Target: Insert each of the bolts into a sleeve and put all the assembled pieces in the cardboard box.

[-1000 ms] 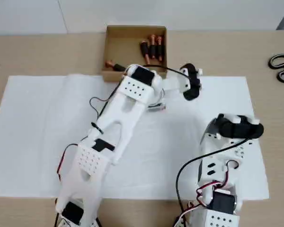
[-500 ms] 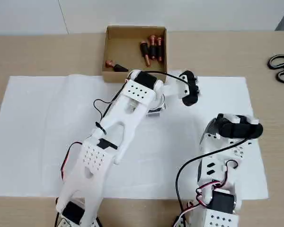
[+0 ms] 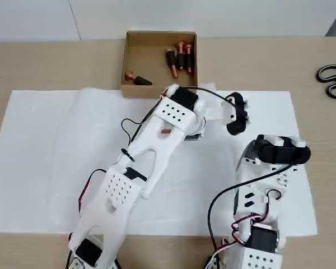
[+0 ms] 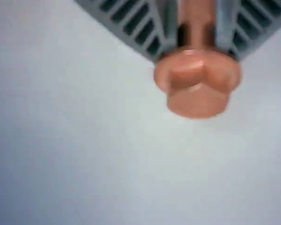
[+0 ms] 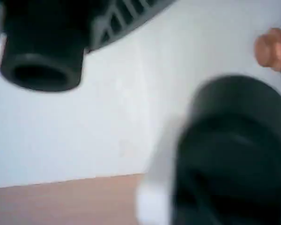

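A copper bolt is pinched between grey ribbed pads, its hexagonal head towards the wrist camera; my left gripper is shut on it above the white sheet. Just below and to the right, my right gripper is shut on a black sleeve, whose open end faces outward. In the right wrist view the bolt shows at the edge, beside the dark bulk of the left gripper. The cardboard box at the back holds several assembled pieces, one of them apart.
A white paper sheet covers the middle of the wooden table. Black scissors lie at the far right edge. The left arm's long white body crosses the sheet diagonally.
My left gripper has swung right and a little nearer with the bolt, closing on the right gripper. The right arm has stayed still.
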Robot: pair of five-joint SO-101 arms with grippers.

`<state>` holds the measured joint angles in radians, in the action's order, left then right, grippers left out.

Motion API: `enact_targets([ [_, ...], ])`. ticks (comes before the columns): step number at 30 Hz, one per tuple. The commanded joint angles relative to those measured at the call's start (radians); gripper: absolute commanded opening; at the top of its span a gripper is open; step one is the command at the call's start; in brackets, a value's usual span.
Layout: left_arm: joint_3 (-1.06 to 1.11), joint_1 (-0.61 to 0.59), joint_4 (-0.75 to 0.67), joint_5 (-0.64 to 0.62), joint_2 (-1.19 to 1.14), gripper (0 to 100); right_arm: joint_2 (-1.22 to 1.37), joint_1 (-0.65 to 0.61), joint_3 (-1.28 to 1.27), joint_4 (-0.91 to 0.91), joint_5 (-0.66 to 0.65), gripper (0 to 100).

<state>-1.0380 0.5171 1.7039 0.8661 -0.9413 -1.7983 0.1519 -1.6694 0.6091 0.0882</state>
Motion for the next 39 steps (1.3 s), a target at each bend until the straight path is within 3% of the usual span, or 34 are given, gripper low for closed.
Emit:
enact_targets([
  [1,-0.119,-0.015,0.048,-0.084,0.041,1,-0.016,0.001,0.009,-0.019,-0.005,0.3],
  [6,-0.24,-0.026,0.049,-0.296,0.199,1,-0.016,-0.024,0.014,-0.021,-0.006,0.3],
  [13,-0.254,-0.044,0.049,-0.608,0.436,1,-0.016,-0.283,0.009,-0.021,-0.008,0.3],
  [17,-0.254,-0.058,0.049,-0.626,0.546,1,-0.016,-0.398,0.015,-0.028,-0.008,0.4],
  [23,-0.232,-0.058,0.051,-0.746,0.755,1,-0.016,-0.424,0.015,-0.22,-0.009,0.4],
  [33,0.351,-0.055,0.023,-0.76,1.192,1,-0.016,-0.427,0.017,-0.266,-0.008,0.4],
  [39,0.539,-0.051,-0.08,-0.763,1.464,1,-0.016,-0.427,0.018,-0.401,-0.009,0.4],
])
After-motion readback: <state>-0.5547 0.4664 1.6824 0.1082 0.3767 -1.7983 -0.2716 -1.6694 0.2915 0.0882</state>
